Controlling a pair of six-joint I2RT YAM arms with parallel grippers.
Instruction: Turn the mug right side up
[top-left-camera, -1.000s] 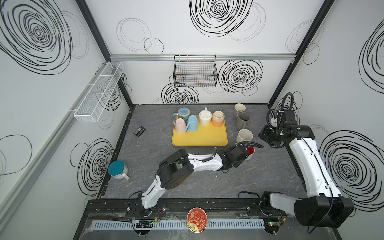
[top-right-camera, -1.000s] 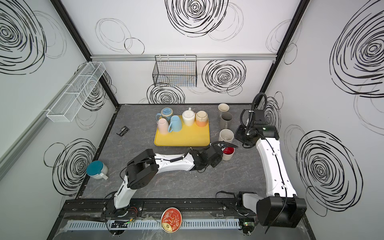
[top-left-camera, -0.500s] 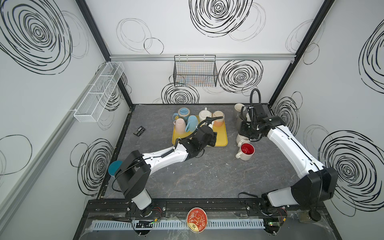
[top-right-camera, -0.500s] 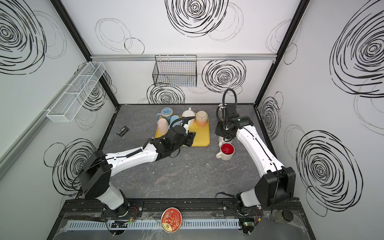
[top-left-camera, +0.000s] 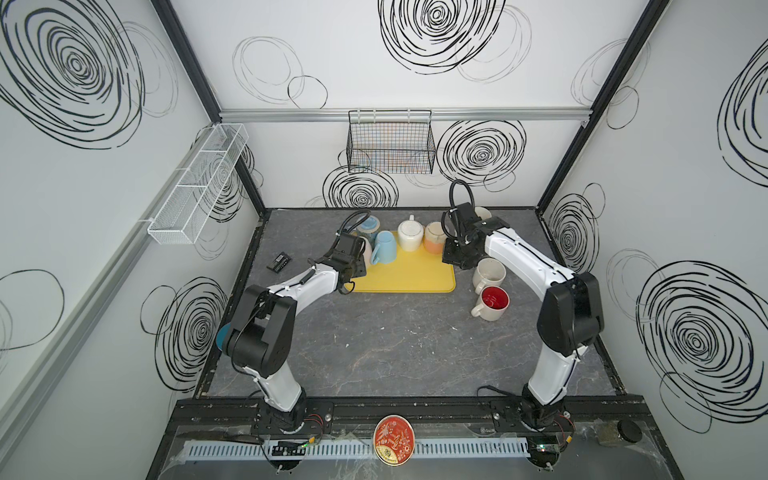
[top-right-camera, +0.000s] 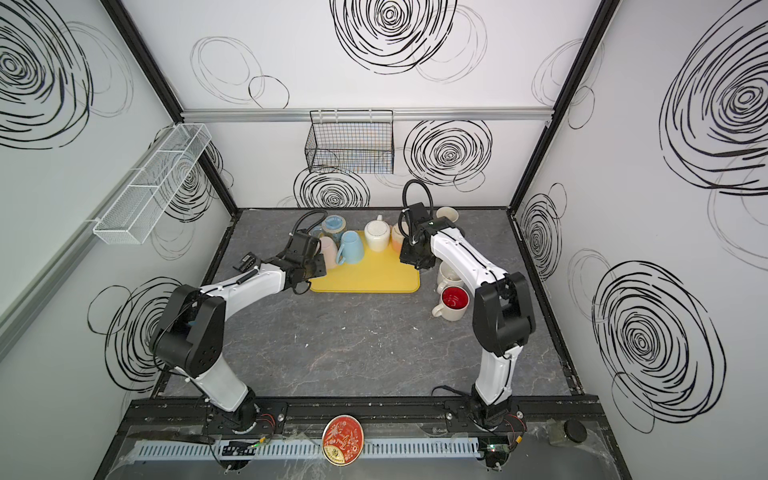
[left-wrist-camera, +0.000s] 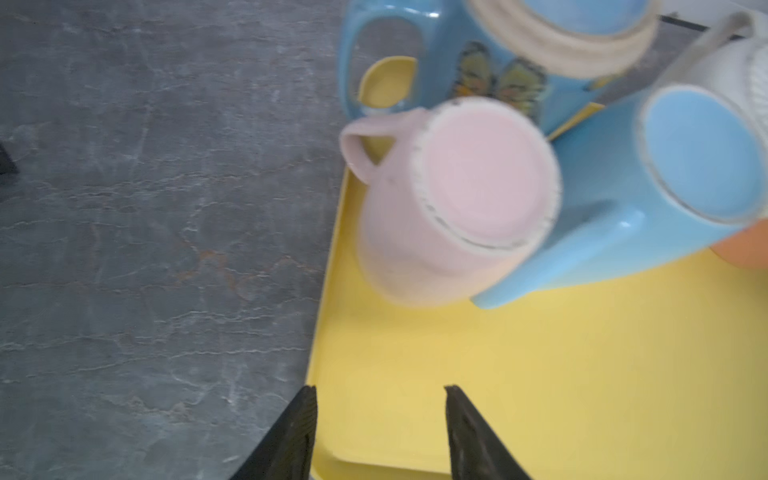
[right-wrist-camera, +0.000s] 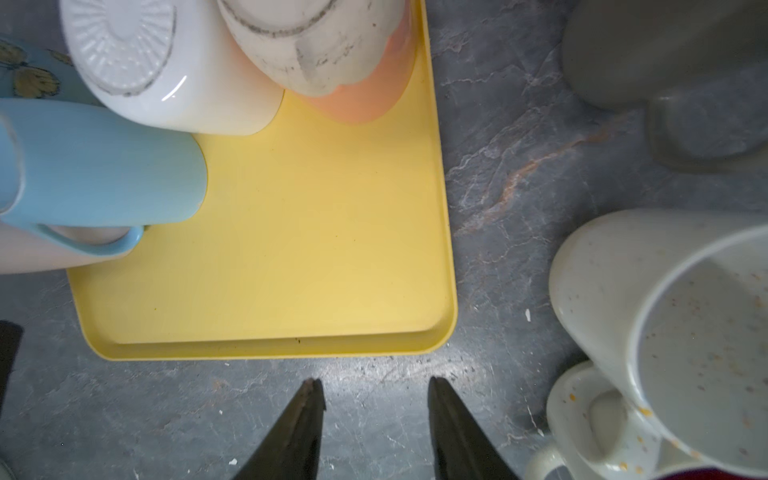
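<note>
Left gripper (left-wrist-camera: 378, 390) parted, empty, above tray (left-wrist-camera: 561, 374). Pink mug (left-wrist-camera: 457, 199) upside down at tray's ten o'clock corner, just beside plain blue mug (left-wrist-camera: 602, 224). I'd pinch wall away from handle, lift clear, then flip. Right gripper (right-wrist-camera: 376, 382) parted, empty.

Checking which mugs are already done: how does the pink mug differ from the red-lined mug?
The pink mug stands upside down, base up; the red-lined mug stands upright. The pink mug sits on the yellow tray; the red-lined mug sits on the table, off the tray. Both have one handle.
</note>
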